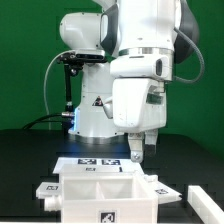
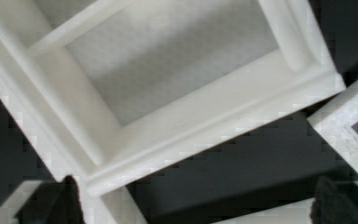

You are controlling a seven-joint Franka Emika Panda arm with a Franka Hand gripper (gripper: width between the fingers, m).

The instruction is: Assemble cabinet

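The cabinet's white box (image 1: 98, 192) stands at the front of the black table, open side up, with a tag on its front face. My gripper (image 1: 137, 151) hangs open just above the box's back rim, toward the exterior view's right. In the wrist view the box (image 2: 149, 95) shows from above as white walls around grey inner compartments. One corner of it reaches in between the two dark fingertips (image 2: 48, 200) without touching either. The gripper (image 2: 197, 206) holds nothing. Flat white panels lie beside the box on the exterior view's left (image 1: 45, 188) and right (image 1: 202, 194).
The marker board (image 1: 95, 161) lies flat behind the box, under the arm. A white piece with a tag (image 2: 357, 125) shows at the wrist view's edge; which part it is I cannot tell. The arm's base (image 1: 95, 115) stands behind, with cables beside it.
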